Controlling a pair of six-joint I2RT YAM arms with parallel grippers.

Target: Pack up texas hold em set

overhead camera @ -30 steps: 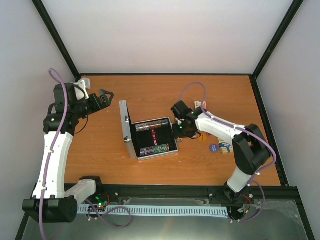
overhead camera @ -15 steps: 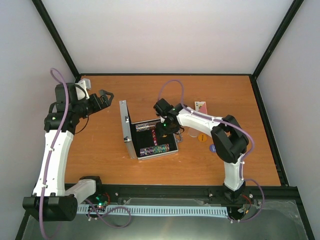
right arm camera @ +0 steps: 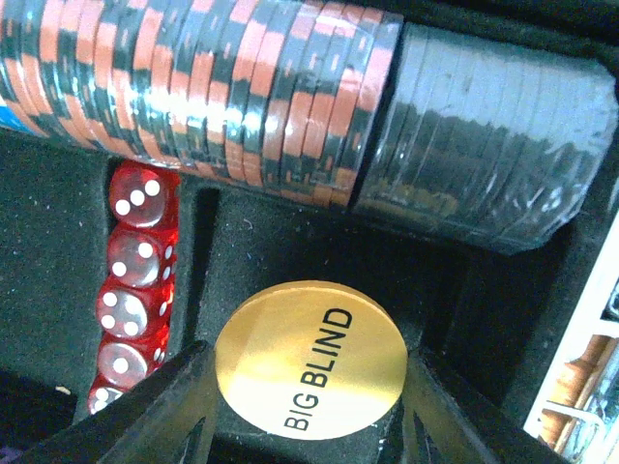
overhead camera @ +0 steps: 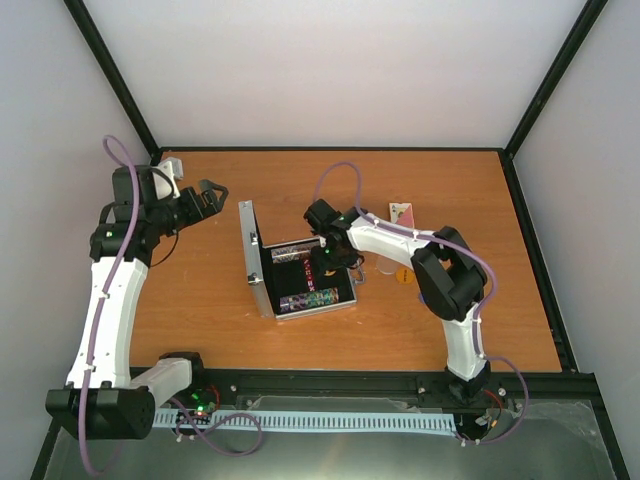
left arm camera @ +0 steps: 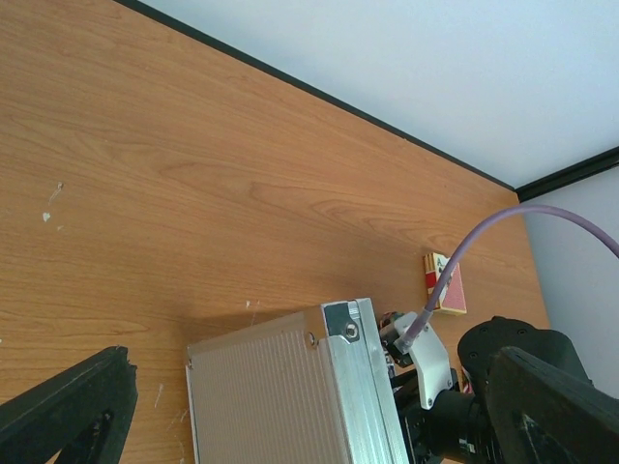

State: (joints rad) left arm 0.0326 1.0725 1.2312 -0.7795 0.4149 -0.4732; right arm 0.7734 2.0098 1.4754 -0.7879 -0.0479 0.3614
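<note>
In case [overhead camera: 268,300]: button [right arm camera: 309,358], dice [right arm camera: 135,290] at its left.

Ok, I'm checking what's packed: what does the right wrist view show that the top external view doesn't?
Right wrist only: the BIG BLIND lettering on the yellow button in the right gripper. Top external only: the open left gripper, the case's upright lid, a red card deck on the table. Both: the chip rows, the red dice.
</note>
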